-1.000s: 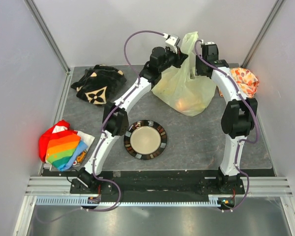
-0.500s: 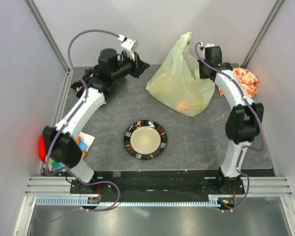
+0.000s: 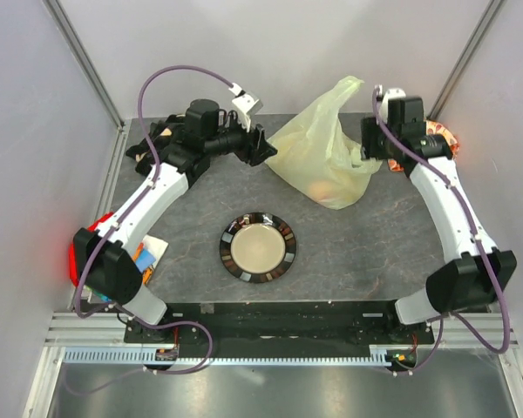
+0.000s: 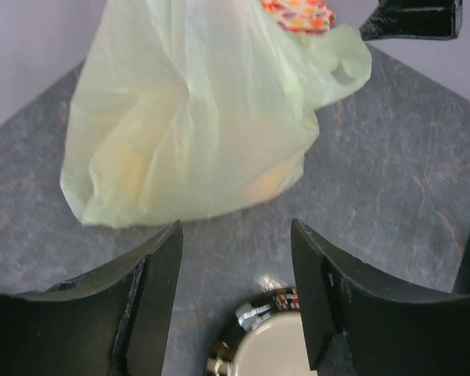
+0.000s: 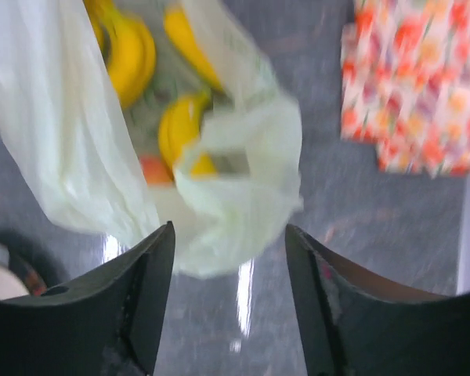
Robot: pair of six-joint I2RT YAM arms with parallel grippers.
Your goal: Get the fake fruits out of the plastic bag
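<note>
Top view, one plastic bag (image 3: 318, 157) far mid-table between left gripper (image 3: 263, 148) and right gripper (image 3: 366, 157), fake fruits (image 3: 329, 185) a dim orange smudge inside, left wrist, jaws wide, empty, right wrist, blurred, jaws wide, empty, three yellow pieces, one orange in the bag mouth

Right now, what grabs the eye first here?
The crinkly yellow-green plastic bag at the back centre of the table, flanked by the open left claw and open right claw. The right wrist view shows yellow bananas inside its mouth. Nearer the camera sits a dark-rimmed plate.
</note>
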